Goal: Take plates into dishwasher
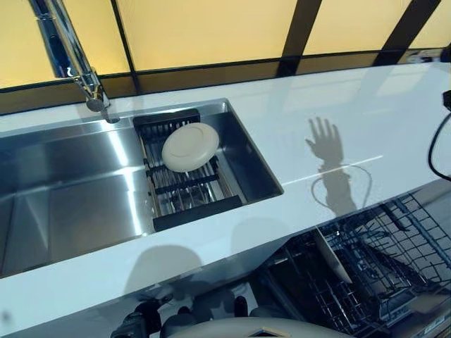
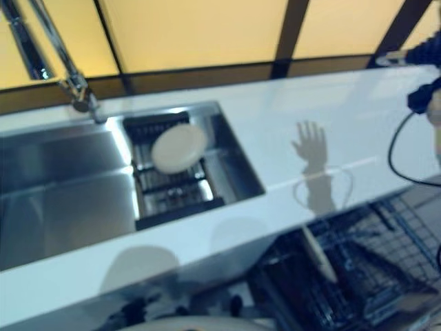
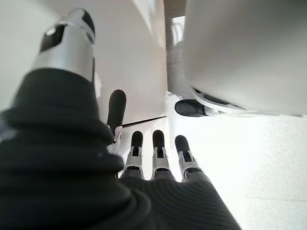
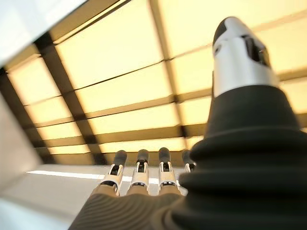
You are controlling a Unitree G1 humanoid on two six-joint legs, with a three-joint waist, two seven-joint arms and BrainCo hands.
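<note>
A cream plate (image 1: 189,146) is lying tilted on the dark wire rack (image 1: 184,184) inside the steel sink (image 1: 67,204), to the right of the tap (image 1: 83,69). The white worktop (image 1: 296,120) is running along the yellow panelled wall (image 1: 204,28). Below the worktop's front edge, the dishwasher rack (image 1: 380,274) is standing pulled out, with a second plate (image 1: 332,255) sitting on edge in it. The left hand (image 3: 158,153) is showing in its wrist view, fingers straight and spread, holding nothing. The right hand (image 4: 144,175) is likewise showing in its own wrist view, fingers extended and empty, pointing toward the wall.
</note>
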